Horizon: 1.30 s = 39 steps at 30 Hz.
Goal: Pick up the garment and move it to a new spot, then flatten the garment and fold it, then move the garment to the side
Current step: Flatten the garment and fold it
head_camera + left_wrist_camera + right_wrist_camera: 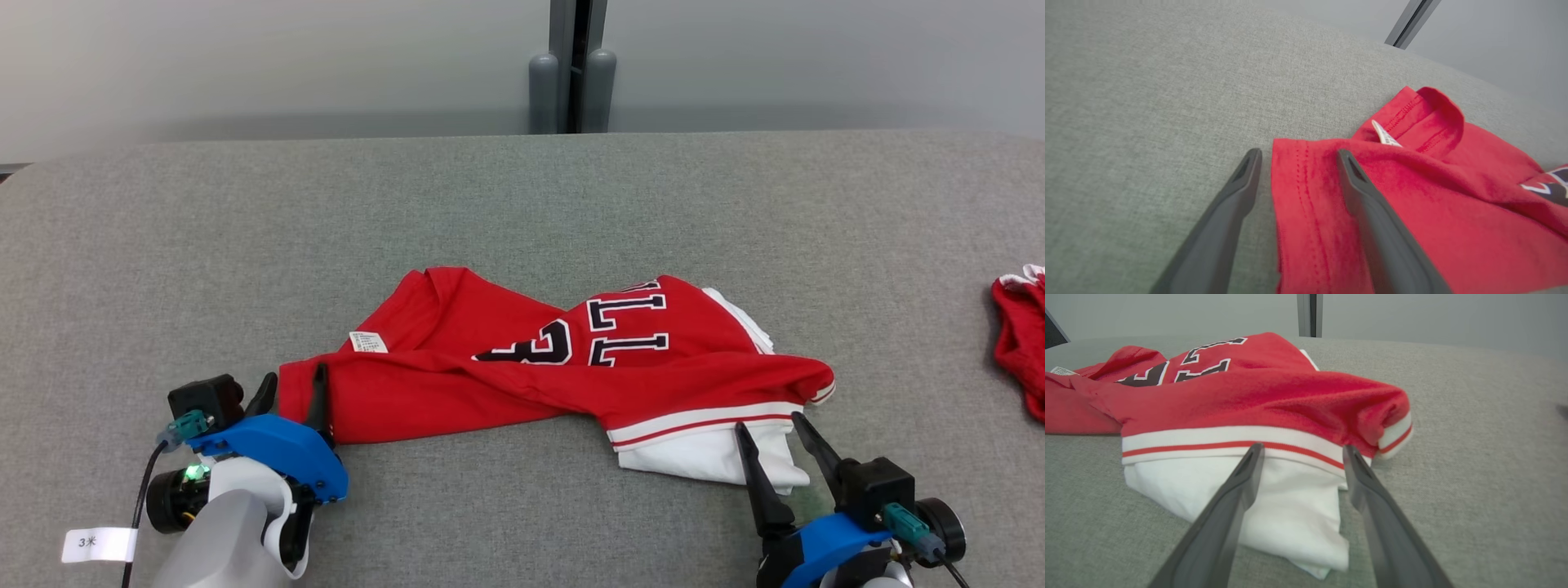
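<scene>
Garment [522,367]: red jersey with dark block lettering, a white striped band and a white part, lying rumpled and doubled over itself in the near middle of the grey table [490,204]. Care label [368,342] shows on its left half. A second red cloth [1016,343] sits well apart at the far right edge.

Left gripper [295,377]: jaws wide, nothing held. It is at the garment's left end; in the left wrist view one finger lies over the red hem and the other over bare table, so the edge sits between them.

Right gripper [767,422]: jaws wide, nothing held, fingers pointing at the white part below the striped band, at the right near corner.

Step, as judged: the grasp at both ends, ahead of a lift or a spread; no flattening or folding is done yet.

Next move calls for the left gripper to close on cloth. The doubled layers could later let the right one pinch only part of them.
</scene>
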Tool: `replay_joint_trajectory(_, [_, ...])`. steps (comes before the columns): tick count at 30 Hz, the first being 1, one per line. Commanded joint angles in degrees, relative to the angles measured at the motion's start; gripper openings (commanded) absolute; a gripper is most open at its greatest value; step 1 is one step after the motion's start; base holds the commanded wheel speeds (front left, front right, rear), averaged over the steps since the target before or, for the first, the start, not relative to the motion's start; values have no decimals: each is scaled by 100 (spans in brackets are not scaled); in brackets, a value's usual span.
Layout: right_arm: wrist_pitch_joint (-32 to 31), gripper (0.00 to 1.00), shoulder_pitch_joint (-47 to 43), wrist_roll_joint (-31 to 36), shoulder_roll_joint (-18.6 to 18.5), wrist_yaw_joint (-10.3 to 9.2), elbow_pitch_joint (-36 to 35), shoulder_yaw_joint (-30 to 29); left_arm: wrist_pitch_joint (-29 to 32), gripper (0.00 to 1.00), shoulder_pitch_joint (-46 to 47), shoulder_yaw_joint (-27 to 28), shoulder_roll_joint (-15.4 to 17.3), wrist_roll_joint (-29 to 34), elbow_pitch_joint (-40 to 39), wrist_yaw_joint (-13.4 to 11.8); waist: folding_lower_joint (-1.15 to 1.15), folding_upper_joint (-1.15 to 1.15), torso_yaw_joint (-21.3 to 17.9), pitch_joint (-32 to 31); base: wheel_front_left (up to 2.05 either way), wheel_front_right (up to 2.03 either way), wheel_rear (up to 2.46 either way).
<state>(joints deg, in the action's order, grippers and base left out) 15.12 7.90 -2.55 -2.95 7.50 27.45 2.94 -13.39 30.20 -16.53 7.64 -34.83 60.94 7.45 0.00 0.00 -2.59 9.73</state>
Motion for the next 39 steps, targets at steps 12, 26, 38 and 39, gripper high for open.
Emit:
replay_joint_trajectory(12, [1, 100, -35, -93, 3, -2, 104, 62, -151, 0, 250, -645, 228, -200, -158, 7, 0, 0, -15, -94, 0, 0, 0])
replay_joint_trajectory(26, [1, 100, -475, -298, -1, -2, 372, 0, -181, 0, -1366, -745, 408, 624, -2664, 6, 0, 0, 243, -885, 0, 0, 0])
replay_joint_trajectory(38, [1, 100, -704, -378, -1, -2, 367, -6, -182, 100, -2677, -486, 377, 450, -2006, 6, 0, 0, 226, -1057, 0, 0, 0])
replay_joint_trajectory(39, [1, 100, -712, -375, -1, -2, 364, -9, -182, 100, -2659, -419, 366, 477, -2016, 6, 0, 0, 228, -1054, 0, 0, 0])
